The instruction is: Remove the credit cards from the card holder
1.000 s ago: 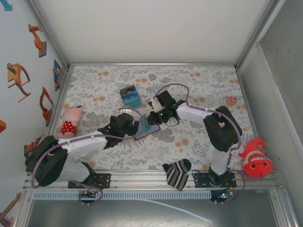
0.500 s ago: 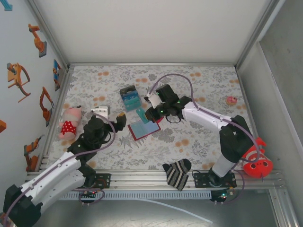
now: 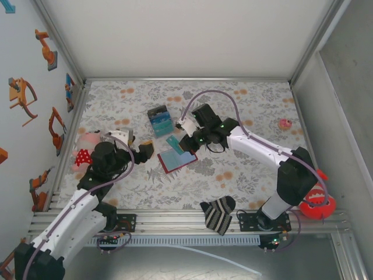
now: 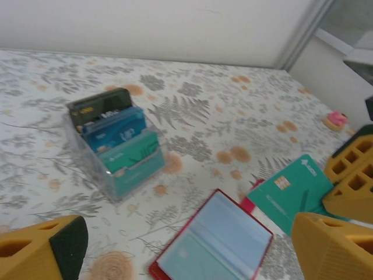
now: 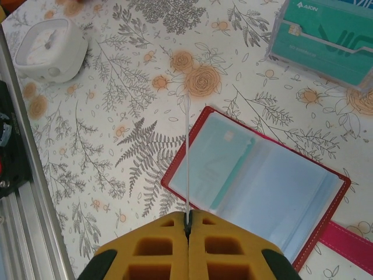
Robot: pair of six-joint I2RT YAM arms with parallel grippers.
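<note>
The red card holder [image 3: 178, 160] lies open on the floral table, its blue-grey inside up [image 4: 217, 240] [image 5: 262, 189]. A pale teal card [image 5: 211, 166] still sits in its left pocket. My right gripper [image 3: 185, 142] [image 5: 188, 224] is shut on a teal credit card [image 3: 173, 143] [image 4: 288, 189], held just above the holder's far edge; in the right wrist view that card [image 5: 186, 151] shows edge-on. My left gripper [image 3: 143, 149] [image 4: 186, 248] stands open to the left of the holder, touching nothing.
A clear box of teal and blue cards [image 3: 160, 119] [image 4: 113, 146] [image 5: 326, 35] stands behind the holder. A pink doll [image 3: 86, 153] lies at the left, a striped sock [image 3: 218, 213] near the front rail, a pink ring [image 3: 285, 123] and a red fish toy [image 3: 317, 203] at the right.
The left gripper has let go of the holder and drawn back to the left. The right gripper has pulled the teal card out and lifted it off the holder.
</note>
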